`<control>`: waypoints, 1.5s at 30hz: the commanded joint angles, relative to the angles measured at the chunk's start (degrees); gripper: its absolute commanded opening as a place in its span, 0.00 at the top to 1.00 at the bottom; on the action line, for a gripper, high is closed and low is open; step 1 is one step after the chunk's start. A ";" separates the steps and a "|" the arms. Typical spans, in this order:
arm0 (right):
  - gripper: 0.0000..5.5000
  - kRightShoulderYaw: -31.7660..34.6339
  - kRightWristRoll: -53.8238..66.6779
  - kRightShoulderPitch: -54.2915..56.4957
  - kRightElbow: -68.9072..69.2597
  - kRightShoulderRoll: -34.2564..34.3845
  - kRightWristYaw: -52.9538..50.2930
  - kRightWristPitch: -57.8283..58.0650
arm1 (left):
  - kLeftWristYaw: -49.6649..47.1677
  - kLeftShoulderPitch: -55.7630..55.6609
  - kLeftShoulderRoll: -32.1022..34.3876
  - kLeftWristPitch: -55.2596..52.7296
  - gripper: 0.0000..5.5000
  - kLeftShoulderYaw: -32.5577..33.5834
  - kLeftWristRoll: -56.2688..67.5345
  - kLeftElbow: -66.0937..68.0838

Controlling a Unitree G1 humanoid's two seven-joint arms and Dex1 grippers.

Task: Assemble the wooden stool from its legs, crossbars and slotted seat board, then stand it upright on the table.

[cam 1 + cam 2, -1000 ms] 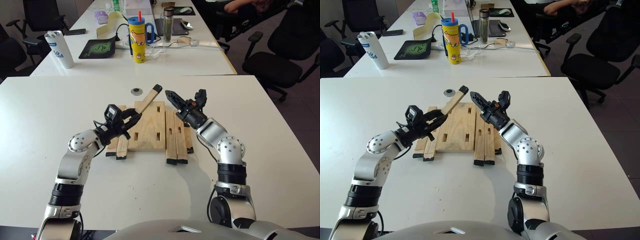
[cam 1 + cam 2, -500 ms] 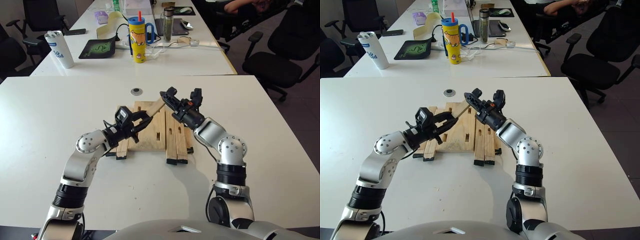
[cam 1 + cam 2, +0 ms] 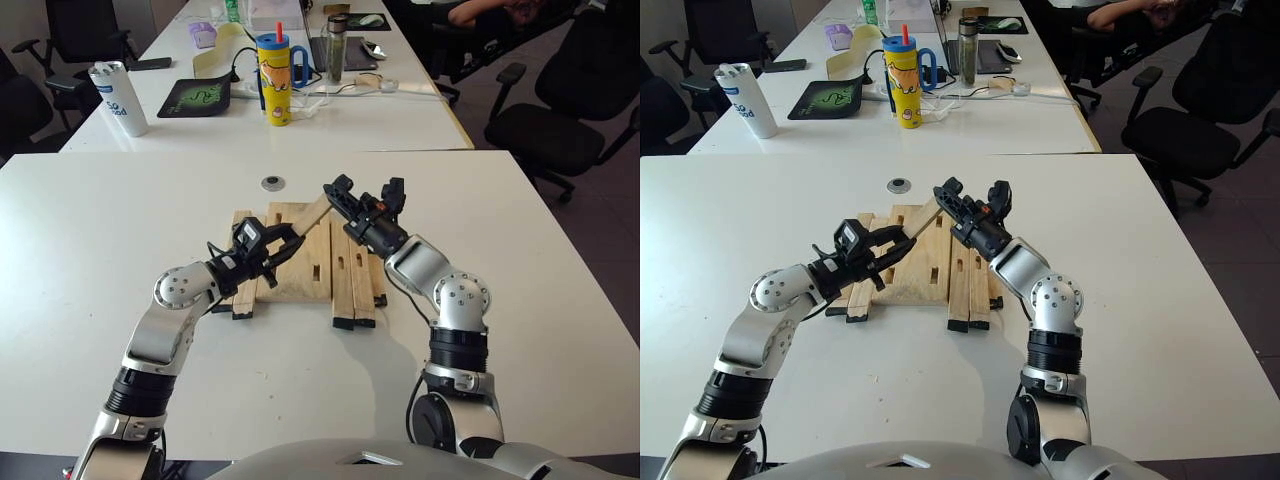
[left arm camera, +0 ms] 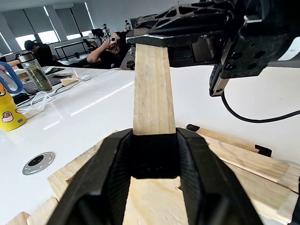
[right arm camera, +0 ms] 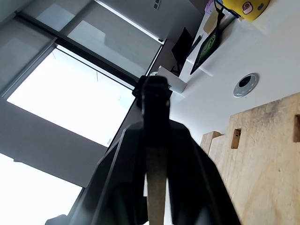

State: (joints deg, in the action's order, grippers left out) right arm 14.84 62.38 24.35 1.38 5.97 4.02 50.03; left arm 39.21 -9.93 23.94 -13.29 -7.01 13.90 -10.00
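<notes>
Dial centre: the flat, pale wooden seat board with rectangular slots [image 3: 305,285], which lies face-down-or-up (I cannot tell which) on the white table [image 3: 120,220].

1. At 9 o'clock, two loose pale wooden slats with dark end caps [image 3: 244,300] lie side by side against the board's edge, partly under the left arm.
2. The left gripper [image 3: 280,248] sits over the board's left half. Its fingers clamp the lower end of one raised pale wooden slat [image 4: 152,93], which tilts up off the board towards 1 o'clock.
3. The right gripper [image 3: 337,190], at about 1 o'clock, is closed narrow on the same slat's upper end. The slat runs edge-on between its fingers.
4. At 3 o'clock, three more pale slats [image 3: 352,290] lie side by side, touching the board. Two of them show slots.

Count: one seat board and, as far as I can count, six slats (two, one held, three). The arms hide part of the board, so I give no slot count.

Handling, by my judgement:
- Each slat is light and rigid, and it will not flex between two grips.
- Bare wood should give the pads good friction.
- I grip a slat across its broad faces near one end, leaving the mating end free.
- The board is heavier and wide, so I take it by an edge.
- Slot edges may chip if a misaligned slat is forced in.
</notes>
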 commanded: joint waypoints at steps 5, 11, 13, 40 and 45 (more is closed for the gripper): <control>0.92 1.14 -2.00 1.31 -0.12 -0.14 -1.06 -4.08 | 0.65 1.72 -0.21 -2.36 0.59 0.98 2.31 -0.26; 0.92 -0.91 -14.90 -0.70 1.96 -2.07 -6.25 -12.74 | -4.61 3.33 -3.83 -2.38 0.58 9.76 8.59 -0.02; 0.92 -1.81 -16.43 -2.58 4.54 -1.80 -7.50 -12.72 | -7.67 3.80 -5.90 -2.97 0.63 13.64 11.82 -0.54; 0.92 -12.57 -25.39 -19.54 8.29 5.54 -12.01 -27.70 | -24.40 9.26 -10.97 -6.39 0.98 17.91 10.83 -5.51; 0.92 -11.85 -20.13 -18.85 6.90 7.37 -12.58 -28.83 | -23.97 9.12 -11.00 -6.33 0.98 17.34 10.60 -5.68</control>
State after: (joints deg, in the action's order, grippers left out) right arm 2.14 39.75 5.70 9.51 4.67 -7.65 21.10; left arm 14.86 -0.31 12.34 -19.16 10.65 25.06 -16.02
